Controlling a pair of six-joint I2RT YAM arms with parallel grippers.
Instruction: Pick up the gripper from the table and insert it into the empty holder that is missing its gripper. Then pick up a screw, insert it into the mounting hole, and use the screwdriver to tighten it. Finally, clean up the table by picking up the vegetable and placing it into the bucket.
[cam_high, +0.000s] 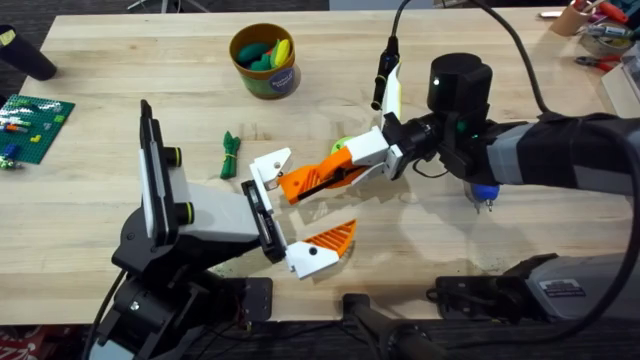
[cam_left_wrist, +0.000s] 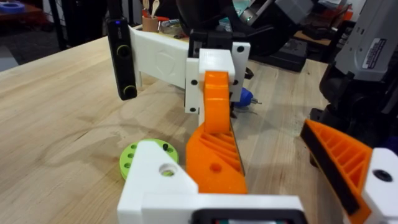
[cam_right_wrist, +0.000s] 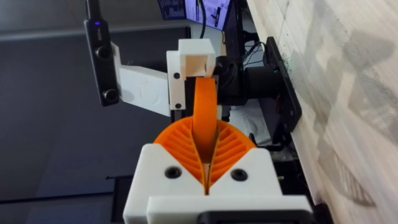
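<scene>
A green vegetable (cam_high: 232, 155) is seen lying on the surface (cam_high: 450, 60), left of the middle. The bucket (cam_high: 265, 60) stands beyond it, near the far edge. The left claw (cam_high: 312, 200) is held with its two sides apart over the near middle. One side carries a short orange wedge (cam_high: 330, 238); the other is the bare white bracket (cam_high: 270, 165). The long orange finger (cam_high: 315, 180) is held off the surface with its end brought against that bracket, though how far it is seated cannot be told. The right claw (cam_high: 348, 165) is clamped on the other end of the finger. The blue screwdriver (cam_high: 485, 195) is left lying under the right arm, right of the middle.

The insertion step is judged to be in hand. A straight push along the bracket's slot is called for next, until the holes line up. Screw, tightening and clearing of the vegetable are not yet done.
</scene>
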